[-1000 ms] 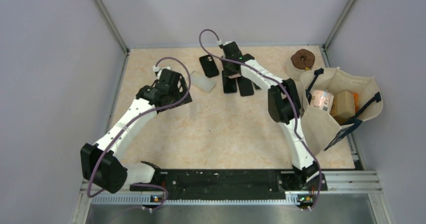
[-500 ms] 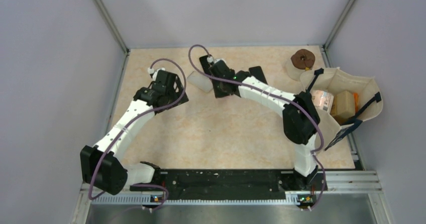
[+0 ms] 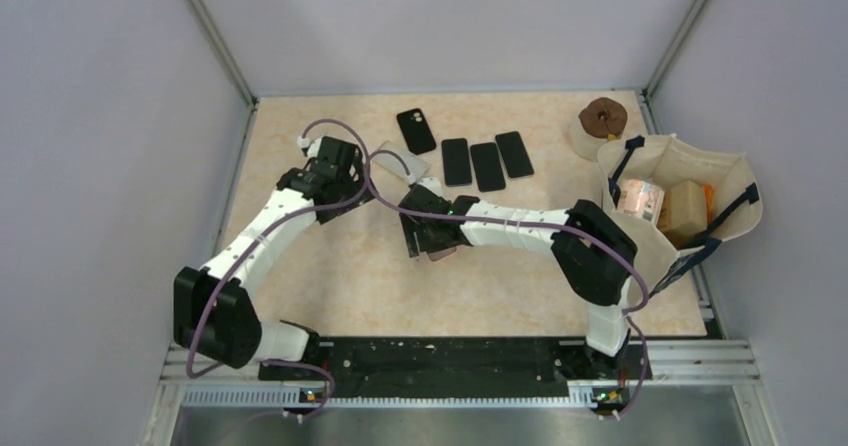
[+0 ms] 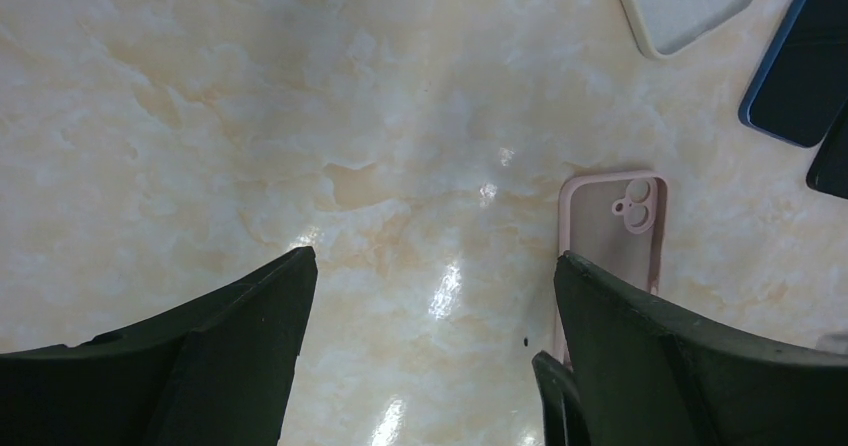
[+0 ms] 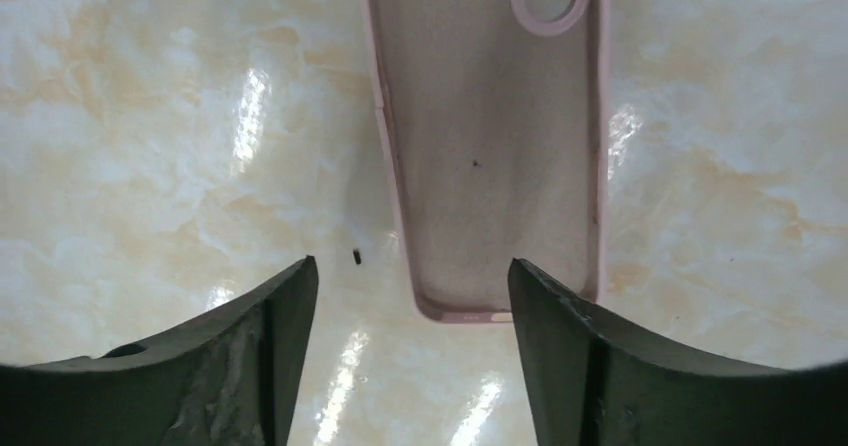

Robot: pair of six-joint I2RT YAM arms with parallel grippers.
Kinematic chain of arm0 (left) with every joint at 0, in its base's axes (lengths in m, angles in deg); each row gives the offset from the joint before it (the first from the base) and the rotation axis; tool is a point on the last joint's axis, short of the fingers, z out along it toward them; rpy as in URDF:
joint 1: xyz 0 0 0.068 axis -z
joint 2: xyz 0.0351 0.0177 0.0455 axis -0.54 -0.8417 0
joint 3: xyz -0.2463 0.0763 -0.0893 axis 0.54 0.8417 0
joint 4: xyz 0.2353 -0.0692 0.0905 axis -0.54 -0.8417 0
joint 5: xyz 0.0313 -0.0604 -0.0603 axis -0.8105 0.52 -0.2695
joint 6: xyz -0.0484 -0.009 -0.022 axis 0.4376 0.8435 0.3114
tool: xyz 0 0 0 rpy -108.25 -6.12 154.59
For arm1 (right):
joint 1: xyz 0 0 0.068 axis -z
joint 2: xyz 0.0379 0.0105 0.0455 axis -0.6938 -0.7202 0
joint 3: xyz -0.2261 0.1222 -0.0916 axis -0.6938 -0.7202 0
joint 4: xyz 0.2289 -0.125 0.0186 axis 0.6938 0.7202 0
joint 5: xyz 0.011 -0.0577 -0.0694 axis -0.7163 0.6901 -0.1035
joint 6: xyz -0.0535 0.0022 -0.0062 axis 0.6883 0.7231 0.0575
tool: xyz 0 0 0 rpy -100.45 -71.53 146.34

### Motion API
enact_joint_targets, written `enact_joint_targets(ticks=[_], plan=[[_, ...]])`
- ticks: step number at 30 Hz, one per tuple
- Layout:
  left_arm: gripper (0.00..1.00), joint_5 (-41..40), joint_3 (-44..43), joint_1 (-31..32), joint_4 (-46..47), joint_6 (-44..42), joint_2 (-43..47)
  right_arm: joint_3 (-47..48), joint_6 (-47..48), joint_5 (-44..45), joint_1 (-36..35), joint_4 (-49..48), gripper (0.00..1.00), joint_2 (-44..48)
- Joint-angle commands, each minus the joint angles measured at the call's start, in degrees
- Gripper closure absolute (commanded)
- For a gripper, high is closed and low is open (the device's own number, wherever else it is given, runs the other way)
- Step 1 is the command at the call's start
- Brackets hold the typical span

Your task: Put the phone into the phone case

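Right end effector (image 5: 410, 266): fingers stand apart with nothing between them, low over the near end of the pink phone case (image 5: 495, 146); no grip on it.
Left end effector (image 4: 435, 256): spread wide and empty, above bare tabletop (image 4: 250, 116), with the case just beside its right finger.
Phone case: flat in the middle of the tabletop, hollow side up, camera cut-out at the end away from the right wrist.
Phones: three dark phones (image 3: 488, 166) lie in a row toward the far edge, with a black phone (image 3: 416, 131) case to their left; all are well apart from the pink case.
Step, as judged: the case looks ready, and no phone is in hand yet.
Risk, picking: the row lies flat and close together, so a finger coming down on one phone could shove its neighbour or skid off the thin edge.
Risk, seating: the case is light and unheld, so a phone pressed in at one end could push it along the tabletop or tip it.
Risk, orientation: a phone brought in the wrong way round would not meet the cut-out.
Risk, arms: both wrists are near each other mid-tabletop and could clash.
Clutter: a pale case (image 3: 400, 161) lies between the left wrist and the phones.
Open room: bare surface lies near and left of the case.
Right edge: a tote bag (image 3: 735, 181) crowds it, close to the right elbow.
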Motion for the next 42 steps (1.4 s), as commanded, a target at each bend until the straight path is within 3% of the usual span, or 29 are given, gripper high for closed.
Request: enact_joint_targets(ticks=[1, 5, 9, 19, 28, 42], plan=[[0.08, -0.7, -1.9, -1.1, 4.4, 5.6, -4.6, -0.9, 0.3, -1.2, 1.2, -7.0, 0.20, 8.8], [0.14, -1.0, -8.5, -1.6, 5.0, 9.0, -13.6, -0.7, 0.8, -3.7, 7.0, -7.3, 0.16, 13.1], [0.19, 3.4, -16.7, -1.5, 3.0, 9.0, -21.7, 1.4, 3.2, -3.7, 17.6, -5.6, 0.17, 12.3], [0.18, 7.3, -13.4, -1.4, 5.3, 5.8, -21.0, 11.5, 12.1, -4.1, 39.1, -6.3, 0.16, -1.6], [0.18, 9.0, -11.1, -1.4, 4.9, 3.7, -16.7, 24.1, 16.9, -3.3, 41.5, -0.5, 0.11, -15.3], [0.18, 8.9, -10.8, -1.5, 4.5, 3.1, -14.5, 23.2, 18.3, -2.7, 41.4, 3.8, 0.11, -18.5]])
